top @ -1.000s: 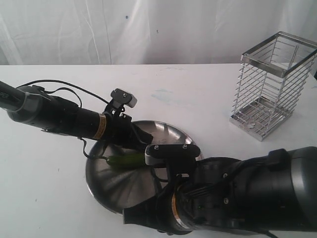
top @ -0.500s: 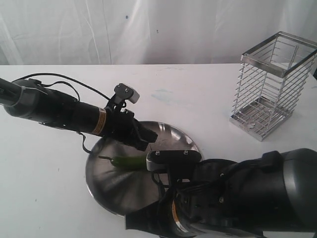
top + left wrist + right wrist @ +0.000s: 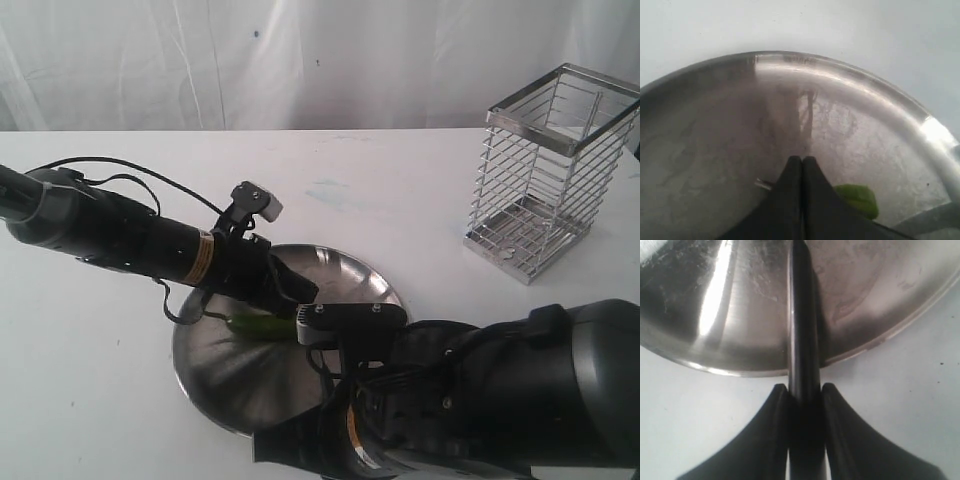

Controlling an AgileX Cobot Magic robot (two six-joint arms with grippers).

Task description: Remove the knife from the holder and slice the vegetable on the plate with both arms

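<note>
Steel plate (image 3: 340,268) is reached by both grippers. The knife (image 3: 801,315) is clamped in the right gripper (image 3: 803,390); the left gripper (image 3: 801,162) is closed empty, just beside the chili (image 3: 258,326). Unpinned, the chili could roll under the blade.

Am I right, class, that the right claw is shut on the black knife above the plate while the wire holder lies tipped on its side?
Not quite. The holder stands upright, as the exterior view shows. The rest holds: the right claw is shut on the knife, which points over the plate.
</note>
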